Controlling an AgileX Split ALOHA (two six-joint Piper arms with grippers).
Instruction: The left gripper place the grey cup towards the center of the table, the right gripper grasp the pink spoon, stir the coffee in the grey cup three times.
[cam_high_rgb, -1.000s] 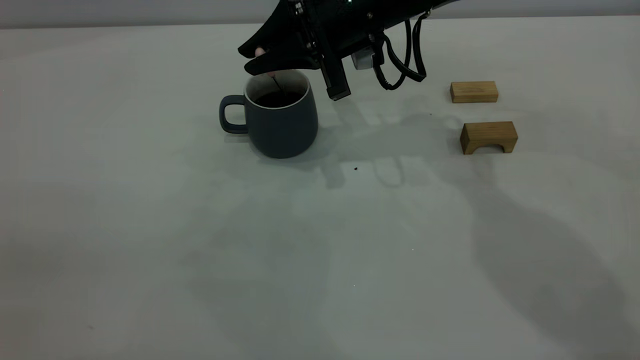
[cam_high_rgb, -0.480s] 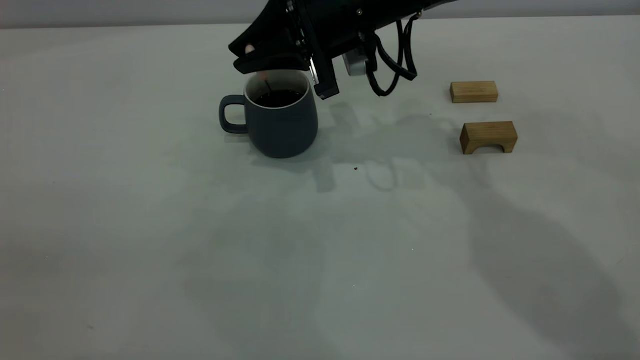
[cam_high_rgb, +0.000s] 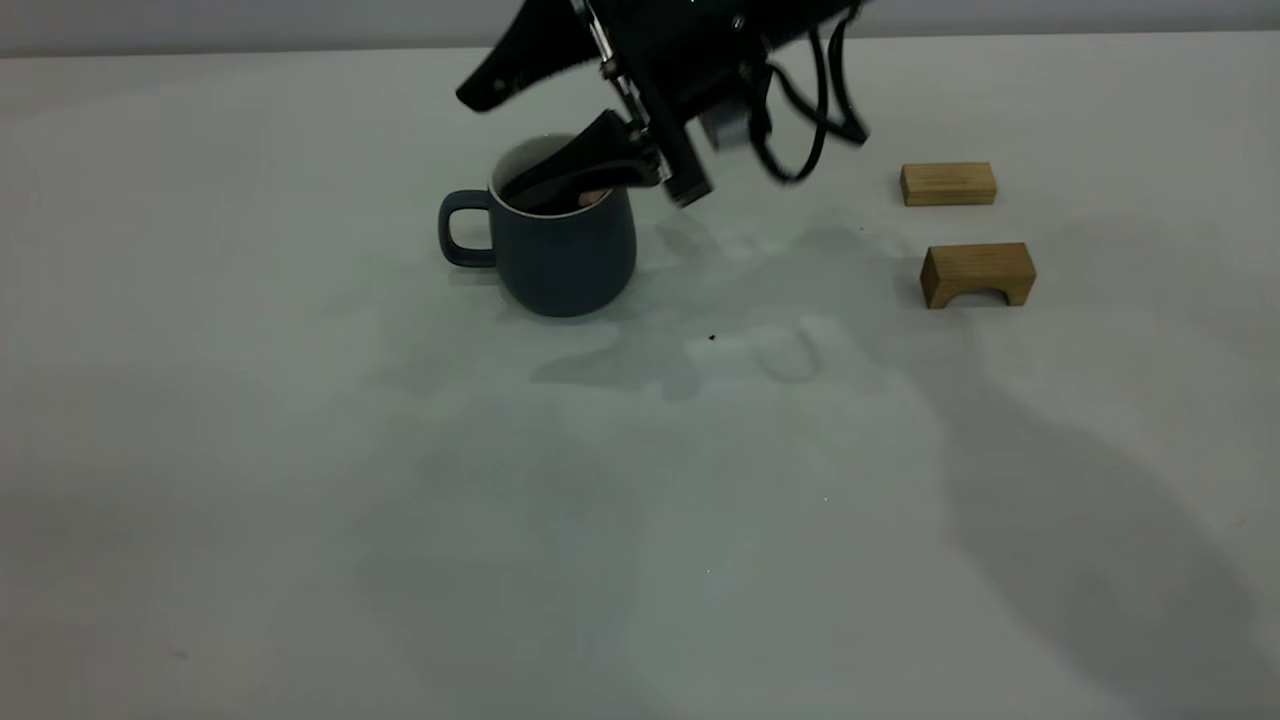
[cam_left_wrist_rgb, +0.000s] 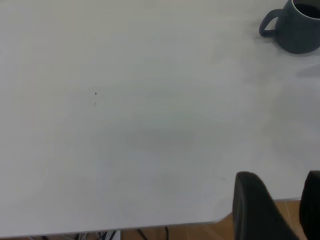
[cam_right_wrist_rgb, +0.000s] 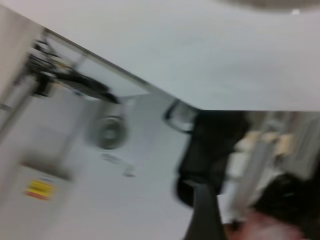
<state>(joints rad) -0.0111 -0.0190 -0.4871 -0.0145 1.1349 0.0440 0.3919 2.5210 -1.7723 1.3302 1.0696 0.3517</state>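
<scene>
The grey cup (cam_high_rgb: 560, 250) stands upright on the table (cam_high_rgb: 640, 500), handle to the left. It also shows far off in the left wrist view (cam_left_wrist_rgb: 297, 30), with dark coffee (cam_left_wrist_rgb: 306, 7) inside. My right gripper (cam_high_rgb: 490, 145) hangs over the cup, open and rolled. One finger points down and left, and the other finger (cam_high_rgb: 580, 170) lies across the cup's mouth. A bit of the pink spoon (cam_high_rgb: 592, 198) shows at the rim under that lower finger; its bowl is hidden. My left gripper (cam_left_wrist_rgb: 285, 210) is parked open beyond the table's edge.
Two tan wooden blocks sit at the right: a flat one (cam_high_rgb: 948, 184) and an arched one (cam_high_rgb: 977, 273). A tiny dark speck (cam_high_rgb: 712, 337) lies right of the cup. The right wrist view is tilted toward the room and blurred.
The right gripper rolled and its fingers spread wide apart. The pink handle, held at the fingertips before, now sits at the cup's rim. The cup has not moved.
</scene>
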